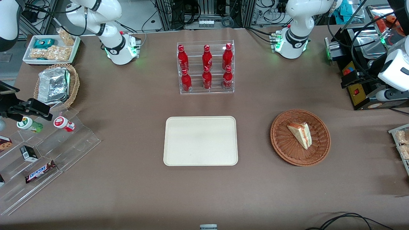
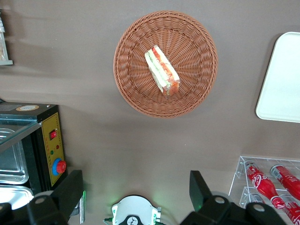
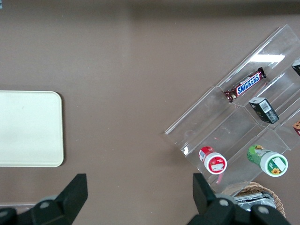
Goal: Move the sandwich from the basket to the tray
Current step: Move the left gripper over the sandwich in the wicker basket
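Fingers [image 2: 70,187] of my left gripper [image 2: 136,190] stand wide apart with nothing between them, held high over bare tablecloth farther from the front camera than the basket [image 2: 136,93]. Only the two dark fingertips show in the wrist view; the rest of the gripper is cut off, and in the front view I can pick it out at the working arm's end of the table.

The sandwich [image 1: 300,134] lies in the basket [image 1: 281,143], a triangular white-bread wedge on its side, its red and green filling layers showing. The basket is round, shallow, reddish-brown woven wicker.

The tray [image 1: 179,153] is flat, cream, rectangular with rounded corners and a low rim, near the table's centre. Open brown cloth separates tray and basket. An acrylic rack of red bottles [image 1: 206,67] stands farther from the camera than the tray.
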